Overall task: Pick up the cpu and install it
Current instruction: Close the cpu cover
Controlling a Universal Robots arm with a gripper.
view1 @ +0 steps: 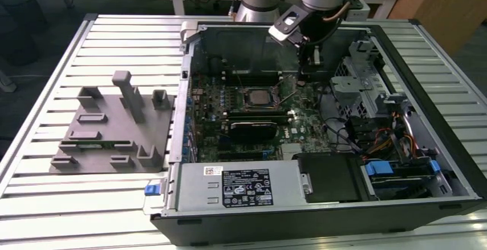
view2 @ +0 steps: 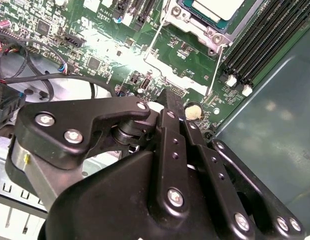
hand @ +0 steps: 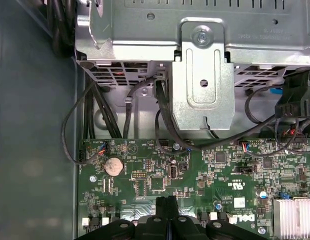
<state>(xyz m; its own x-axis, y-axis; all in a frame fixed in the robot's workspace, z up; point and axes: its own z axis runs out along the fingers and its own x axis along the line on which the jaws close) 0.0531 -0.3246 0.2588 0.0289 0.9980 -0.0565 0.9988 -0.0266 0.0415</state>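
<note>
Nearest the exterior camera, the open computer case (view1: pixel 320 227) stands on the slatted counter (view1: pixel 76 216). A grey tray (view1: pixel 106 130) lies just beside the case, at the exterior view's left. Farther in, the cpu (view1: pixel 259 97) sits seated in its socket on the motherboard (view1: pixel 304 125); in the second wrist view the cpu (view2: pixel 217 7) shows its pale lid. Beyond it, the tool (view1: pixel 306 77) hangs low over the board, apart from the cpu. In the first wrist view the tool (hand: pixel 167 205) appears closed, fingertips together, gripping nothing.

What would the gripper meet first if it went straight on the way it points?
Likely the green motherboard just ahead of the gripper, near the coin cell, though depth is unclear.
</note>
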